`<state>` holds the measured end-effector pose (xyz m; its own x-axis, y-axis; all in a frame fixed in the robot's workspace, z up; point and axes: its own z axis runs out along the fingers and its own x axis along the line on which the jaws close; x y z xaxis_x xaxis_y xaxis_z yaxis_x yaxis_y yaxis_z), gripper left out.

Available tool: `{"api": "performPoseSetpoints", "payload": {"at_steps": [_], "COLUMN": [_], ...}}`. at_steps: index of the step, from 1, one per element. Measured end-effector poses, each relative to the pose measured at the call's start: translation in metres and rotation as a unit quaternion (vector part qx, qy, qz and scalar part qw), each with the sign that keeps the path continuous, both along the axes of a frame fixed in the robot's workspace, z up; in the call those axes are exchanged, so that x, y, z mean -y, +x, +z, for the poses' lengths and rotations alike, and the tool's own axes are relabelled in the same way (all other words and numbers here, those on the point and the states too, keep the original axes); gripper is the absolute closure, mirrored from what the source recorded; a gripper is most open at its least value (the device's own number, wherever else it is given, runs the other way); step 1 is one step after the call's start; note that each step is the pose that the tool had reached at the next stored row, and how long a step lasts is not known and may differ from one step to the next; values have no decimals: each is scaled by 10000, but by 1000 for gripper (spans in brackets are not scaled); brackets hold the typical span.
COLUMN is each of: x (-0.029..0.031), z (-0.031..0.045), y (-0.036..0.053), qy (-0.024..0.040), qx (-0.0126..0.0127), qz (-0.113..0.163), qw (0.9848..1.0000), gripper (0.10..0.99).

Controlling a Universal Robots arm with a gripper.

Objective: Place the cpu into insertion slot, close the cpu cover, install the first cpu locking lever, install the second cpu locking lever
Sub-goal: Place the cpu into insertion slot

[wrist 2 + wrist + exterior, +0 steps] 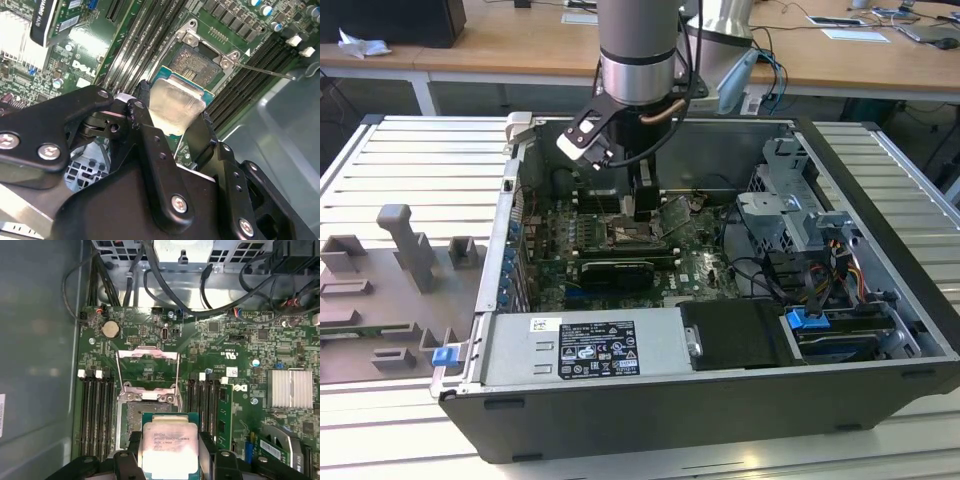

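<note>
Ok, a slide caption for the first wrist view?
Claw holds the cpu over the bare slot, cover hinged open.

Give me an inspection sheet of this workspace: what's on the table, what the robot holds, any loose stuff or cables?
Surface: slatted metal table carrying an open computer case.
Job's things: cpu held over the insertion slot, not yet seated; the slot is empty. The cpu cover stands open.
Clutter: grey moulded fixture at the exterior view's left.
Grippers: gripper shut on the cpu, inside the case above the motherboard.
Cables: black cables beyond the board; coloured wires by the drive cage.
Surroundings: wooden desks behind.
</note>
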<state>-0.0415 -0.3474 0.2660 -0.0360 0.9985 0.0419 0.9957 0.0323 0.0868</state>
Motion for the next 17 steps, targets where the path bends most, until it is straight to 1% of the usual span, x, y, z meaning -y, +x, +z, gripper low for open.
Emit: {"api": "performPoseSetpoints", "payload": {"at_steps": [1,2,4,7,13,14,16,17], "x": [0,-6,-28,-84,-168,-176,-187,-189], "z": [-19,-61,-105,-172,-284,-300,-369,-389], "y": [0,1,1,-3,-32,-34,-34,-34], "qy": [0,0,0,0,1,1,0,1], "qx": [0,0,0,0,1,1,-1,-1], "qz": [0,0,0,0,0,0,-20,-48], "qw": [10000,10000,10000,10000,10000,10000,10000,10000], "gripper": [553,553,553,553,553,553,553,553]}}
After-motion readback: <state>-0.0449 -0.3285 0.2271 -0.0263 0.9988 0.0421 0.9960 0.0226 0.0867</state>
